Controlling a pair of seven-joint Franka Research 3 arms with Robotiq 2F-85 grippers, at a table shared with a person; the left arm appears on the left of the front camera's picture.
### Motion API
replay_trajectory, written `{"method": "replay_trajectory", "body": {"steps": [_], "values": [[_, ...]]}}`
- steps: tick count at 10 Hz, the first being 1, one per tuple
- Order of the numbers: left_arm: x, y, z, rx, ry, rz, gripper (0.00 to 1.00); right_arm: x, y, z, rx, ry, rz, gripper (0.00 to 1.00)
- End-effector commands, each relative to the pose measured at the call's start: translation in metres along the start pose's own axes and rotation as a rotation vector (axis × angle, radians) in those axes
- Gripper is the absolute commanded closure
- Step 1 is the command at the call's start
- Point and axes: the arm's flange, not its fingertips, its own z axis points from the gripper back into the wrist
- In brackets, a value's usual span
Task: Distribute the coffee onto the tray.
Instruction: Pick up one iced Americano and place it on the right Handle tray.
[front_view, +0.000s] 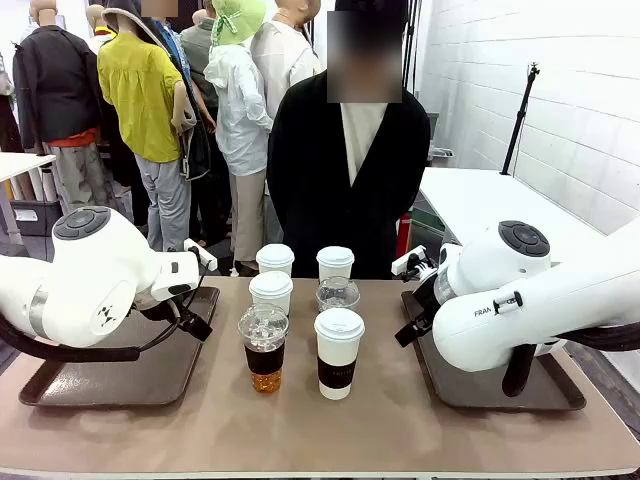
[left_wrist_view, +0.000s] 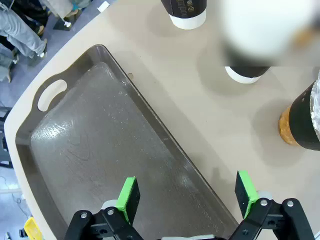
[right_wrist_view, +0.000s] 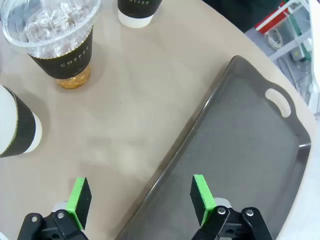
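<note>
Several cups of coffee stand in the middle of the table between the trays. They are white lidded paper cups with dark sleeves and two clear dome-lidded iced cups. My left gripper hangs open over the inner edge of the left tray, with nothing between its green pads. My right gripper is open too, straddling the inner rim of the right tray. An iced cup and a paper cup stand ahead of it.
Both dark trays lie bare at the table's left and right ends. A person in a black coat stands at the far side behind the cups. The front strip of the table has room.
</note>
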Motion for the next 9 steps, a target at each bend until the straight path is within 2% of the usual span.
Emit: {"method": "replay_trajectory", "body": {"steps": [1,9], "values": [[0.0000,-0.0001,0.0001,0.000,0.000,0.000,0.00,0.0000,0.0000,0.0000,0.000,0.000,0.000,0.00],[0.0000,-0.0001,0.0001,0.000,0.000,0.000,0.00,0.0000,0.0000,0.0000,0.000,0.000,0.000,0.00]]}}
